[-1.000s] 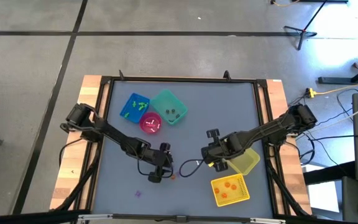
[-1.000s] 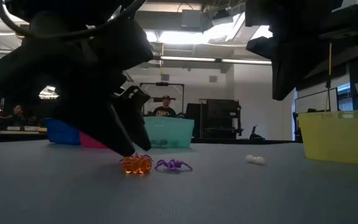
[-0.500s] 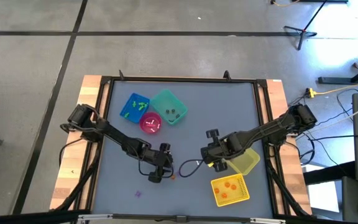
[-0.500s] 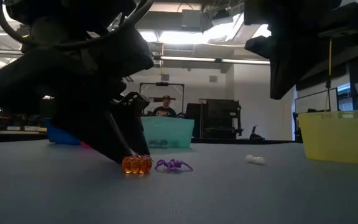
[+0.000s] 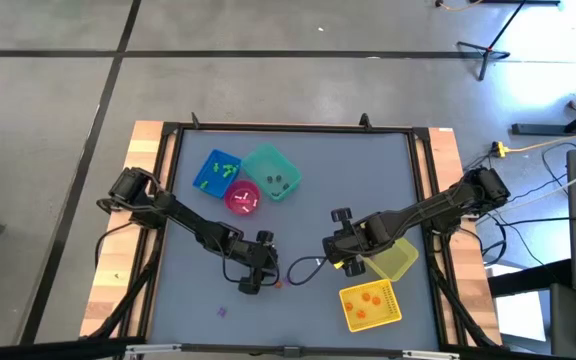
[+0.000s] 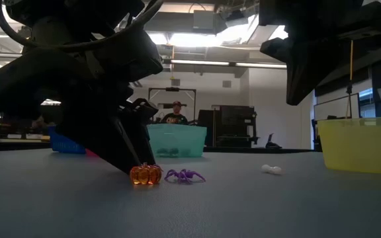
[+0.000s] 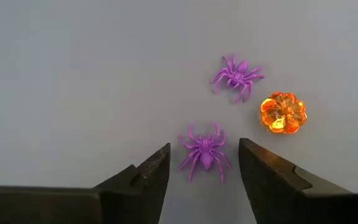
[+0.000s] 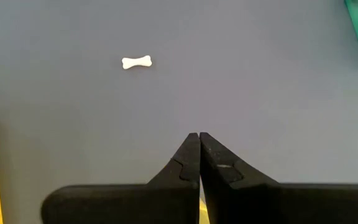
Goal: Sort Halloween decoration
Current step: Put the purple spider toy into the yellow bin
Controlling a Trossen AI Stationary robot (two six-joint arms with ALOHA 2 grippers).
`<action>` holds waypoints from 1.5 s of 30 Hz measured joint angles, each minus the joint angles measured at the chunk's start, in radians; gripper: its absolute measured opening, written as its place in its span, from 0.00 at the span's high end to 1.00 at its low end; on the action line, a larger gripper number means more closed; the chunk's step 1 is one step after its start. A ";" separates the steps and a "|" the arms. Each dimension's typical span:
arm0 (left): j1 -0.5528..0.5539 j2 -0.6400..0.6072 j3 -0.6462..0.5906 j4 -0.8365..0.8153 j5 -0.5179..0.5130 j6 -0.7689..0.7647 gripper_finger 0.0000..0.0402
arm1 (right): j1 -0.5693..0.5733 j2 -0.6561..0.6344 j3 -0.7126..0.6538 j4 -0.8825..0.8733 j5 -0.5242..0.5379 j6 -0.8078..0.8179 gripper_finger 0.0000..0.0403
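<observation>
Left gripper (image 7: 204,163): your fingers stand apart, a purple spider (image 7: 204,151) between the tips.
Orange pumpkin (image 7: 283,112): just beyond one fingertip, beside a second spider (image 7: 237,74).
Right gripper (image 8: 199,143): fingers pressed together, white bone (image 8: 136,62) well ahead.

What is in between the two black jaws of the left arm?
A purple spider lies on the grey table in the gap of the left gripper; the open jaws stand either side without touching it. The left wrist view shows this.
</observation>
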 joint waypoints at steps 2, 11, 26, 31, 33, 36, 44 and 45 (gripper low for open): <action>0.000 0.000 0.000 0.000 0.000 0.000 0.58 | 0.000 0.000 0.000 0.000 0.000 0.000 1.00; 0.000 0.000 0.000 -0.001 0.001 -0.001 0.63 | 0.000 0.000 0.000 0.000 0.001 0.000 1.00; 0.000 0.000 0.000 0.000 0.000 -0.001 0.71 | 0.000 0.001 0.000 0.000 0.003 0.000 1.00; 0.000 0.000 0.000 0.000 -0.001 -0.001 0.74 | 0.000 0.001 0.000 0.000 0.003 0.000 1.00; 0.000 0.000 0.000 0.000 -0.001 -0.001 0.74 | 0.000 0.001 0.000 0.000 0.003 0.000 1.00; 0.000 0.000 0.000 0.000 -0.002 -0.001 0.75 | 0.000 0.001 0.000 0.000 0.003 0.000 1.00; 0.000 0.000 -0.001 0.006 -0.003 0.000 0.76 | 0.000 0.001 0.000 0.000 0.002 0.000 1.00; 0.000 0.000 -0.001 0.007 -0.003 0.000 0.76 | 0.000 0.001 0.000 0.000 0.002 0.000 1.00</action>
